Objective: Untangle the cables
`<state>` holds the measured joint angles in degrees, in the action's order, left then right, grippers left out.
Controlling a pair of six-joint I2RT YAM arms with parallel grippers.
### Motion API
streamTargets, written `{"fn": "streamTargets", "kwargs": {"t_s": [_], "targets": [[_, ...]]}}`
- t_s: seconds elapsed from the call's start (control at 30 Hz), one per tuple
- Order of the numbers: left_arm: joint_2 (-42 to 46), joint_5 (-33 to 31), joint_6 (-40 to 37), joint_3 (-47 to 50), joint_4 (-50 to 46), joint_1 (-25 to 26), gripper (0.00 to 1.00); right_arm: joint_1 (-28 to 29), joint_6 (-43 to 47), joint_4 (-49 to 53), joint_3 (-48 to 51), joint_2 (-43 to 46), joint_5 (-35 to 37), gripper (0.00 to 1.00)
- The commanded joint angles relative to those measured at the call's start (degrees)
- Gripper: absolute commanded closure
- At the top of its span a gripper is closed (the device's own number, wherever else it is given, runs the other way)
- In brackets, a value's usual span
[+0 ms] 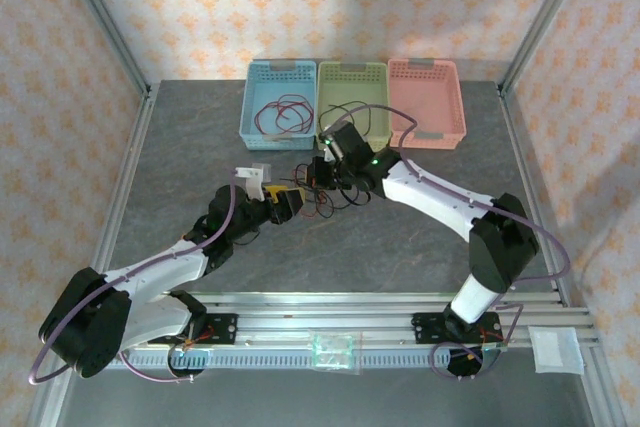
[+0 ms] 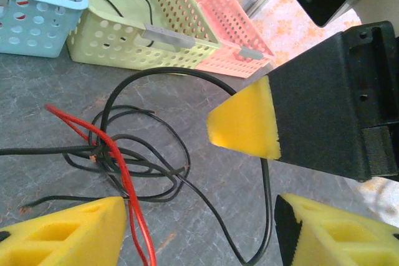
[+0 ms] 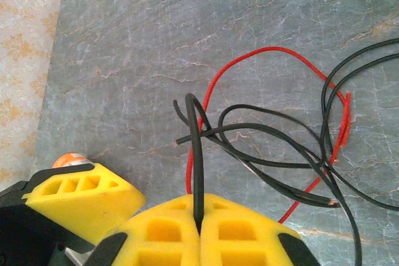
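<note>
A tangle of black cables (image 1: pixel 335 197) with one red cable lies mid-table between the two grippers. My right gripper (image 3: pixel 199 222) is shut on a black cable (image 3: pixel 197 154), which rises straight out from between its yellow pads. The red cable (image 3: pixel 249 60) arcs over the table behind it. In the left wrist view my left gripper (image 2: pixel 199 235) stands open well above the table. The red cable (image 2: pixel 121 175) runs beside its left finger (image 2: pixel 62 235). A black loop (image 2: pixel 267 204) hangs from the right gripper's pad (image 2: pixel 246 119) close to its right finger (image 2: pixel 336 235).
Three baskets stand in a row at the back. The blue basket (image 1: pixel 250 107) holds a red cable coil (image 1: pixel 282 115), the green basket (image 1: pixel 352 75) holds a black cable (image 1: pixel 345 112), and the pink basket (image 1: pixel 427 75) is on the right. An aluminium rail (image 1: pixel 330 307) runs along the near edge.
</note>
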<state>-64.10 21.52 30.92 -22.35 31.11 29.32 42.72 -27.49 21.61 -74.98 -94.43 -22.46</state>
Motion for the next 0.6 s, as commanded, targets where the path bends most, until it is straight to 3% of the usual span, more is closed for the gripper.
{"fn": "streamTargets", "kwargs": {"t_s": [0.0, 0.3, 0.57], "targets": [[-0.79, -3.5, -0.64, 0.51, 0.18, 0.13, 0.35, 0.01, -0.1, -1.16, -1.33, 2.88, 0.97, 1.0], [-7.33, -7.45, 5.06, -3.67, 5.77, 0.07, 0.3, -0.09, 2.08, -1.47, -1.57, 3.42, -4.91, 1.0], [-15.56, -15.31, 7.81, -10.6, 0.89, 0.14, 0.3, -0.09, 3.08, -0.47, -3.71, 5.45, -6.11, 1.0]]}}
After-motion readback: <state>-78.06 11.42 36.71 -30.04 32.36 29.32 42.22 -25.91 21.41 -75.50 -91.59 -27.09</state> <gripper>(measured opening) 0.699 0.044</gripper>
